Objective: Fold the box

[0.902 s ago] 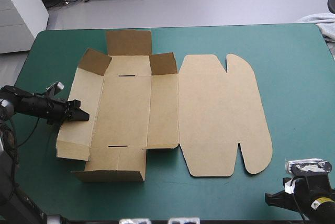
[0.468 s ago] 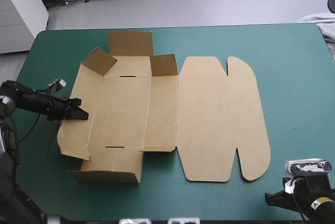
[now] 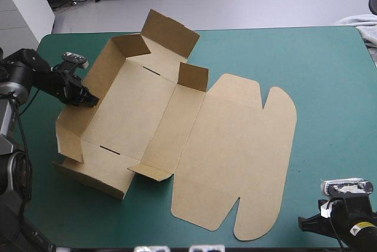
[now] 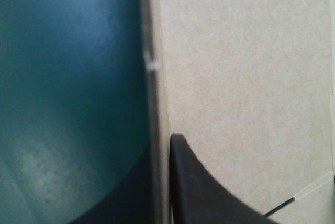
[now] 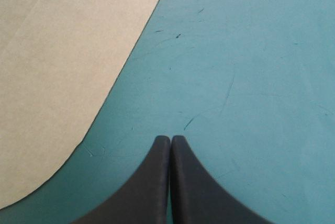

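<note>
The brown box point(image 3: 141, 110) lies turned askew on the teal-green cover, its left wall raised, two end flaps standing, and the rounded lid point(image 3: 235, 152) flat to the right. My left gripper point(image 3: 91, 100) is shut on the upper edge of that left wall. The left wrist view shows the board's edge point(image 4: 157, 77) running between the black fingers point(image 4: 209, 192), with the left gripper point(image 4: 162, 140) pinching it. My right gripper point(image 3: 303, 224) rests at the table's near right corner, shut and empty. In its own view the right gripper point(image 5: 170, 138) points past the lid's rounded corner point(image 5: 57, 67).
Bare teal-green cover point(image 3: 330, 99) stretches right of the lid. A grey cloth point(image 3: 360, 25) lies beyond the table's far right corner. The box's far flap point(image 3: 172, 31) reaches past the table's far edge.
The left gripper has moved toward the far edge with the left wall in it. The whole box has swung clockwise and its left wall stands higher. The right arm has not moved.
</note>
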### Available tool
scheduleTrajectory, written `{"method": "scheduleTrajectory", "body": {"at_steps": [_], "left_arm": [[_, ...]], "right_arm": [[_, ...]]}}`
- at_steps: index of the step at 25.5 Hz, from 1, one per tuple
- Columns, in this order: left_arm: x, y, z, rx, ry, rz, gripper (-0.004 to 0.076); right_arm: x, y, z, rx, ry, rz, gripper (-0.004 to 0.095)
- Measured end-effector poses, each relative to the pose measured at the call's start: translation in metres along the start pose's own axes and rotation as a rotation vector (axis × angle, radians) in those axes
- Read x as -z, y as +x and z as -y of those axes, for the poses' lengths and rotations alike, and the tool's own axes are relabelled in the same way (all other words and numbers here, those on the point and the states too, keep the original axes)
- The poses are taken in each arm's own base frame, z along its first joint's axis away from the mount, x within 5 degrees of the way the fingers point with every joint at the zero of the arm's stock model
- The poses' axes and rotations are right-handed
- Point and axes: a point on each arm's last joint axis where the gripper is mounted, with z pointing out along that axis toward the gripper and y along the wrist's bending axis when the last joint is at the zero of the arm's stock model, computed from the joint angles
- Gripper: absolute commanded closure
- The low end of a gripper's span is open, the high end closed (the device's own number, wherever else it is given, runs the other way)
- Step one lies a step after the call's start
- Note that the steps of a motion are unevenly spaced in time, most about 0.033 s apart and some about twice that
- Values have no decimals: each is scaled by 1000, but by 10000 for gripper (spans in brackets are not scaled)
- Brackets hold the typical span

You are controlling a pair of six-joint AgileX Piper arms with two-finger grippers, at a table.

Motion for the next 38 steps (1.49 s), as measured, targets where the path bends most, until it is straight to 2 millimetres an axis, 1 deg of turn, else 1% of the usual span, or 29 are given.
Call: {"method": "scheduleTrajectory", "body": {"at_steps": [4,6,11,13,19,26,27,28,29,30,32,33,36,38], "left_arm": [[5,-25,25,-146,-39,6,734],[6,-39,42,-236,-65,11,734],[-2,-66,84,-436,-141,49,734],[-5,-73,98,-498,-169,66,734],[-17,-91,152,-724,-251,103,734],[-23,-104,208,-991,-382,161,734],[-24,-106,225,-1058,-420,188,734],[-24,-107,232,-1076,-433,200,734],[-24,-107,248,-1114,-457,223,734],[-24,-107,255,-1128,-464,230,734],[-24,-103,281,-1152,-478,250,734],[-24,-101,290,-1145,-481,252,734],[-23,-89,325,-1145,-508,258,734],[-20,-85,343,-1142,-544,291,734]], "right_arm": [[0,0,0,0,0,1,921],[0,0,0,0,0,1,921],[0,0,0,0,0,1,921],[0,0,0,0,0,1,921],[0,0,0,0,0,1,921],[0,0,0,0,0,1,921],[0,0,0,0,0,1,921],[0,0,0,0,0,1,921],[0,0,0,0,0,1,921],[0,0,0,0,0,1,921],[0,0,0,0,0,1,921],[0,0,0,0,0,1,921],[0,0,0,0,0,1,921],[0,0,0,0,0,1,921]]}}
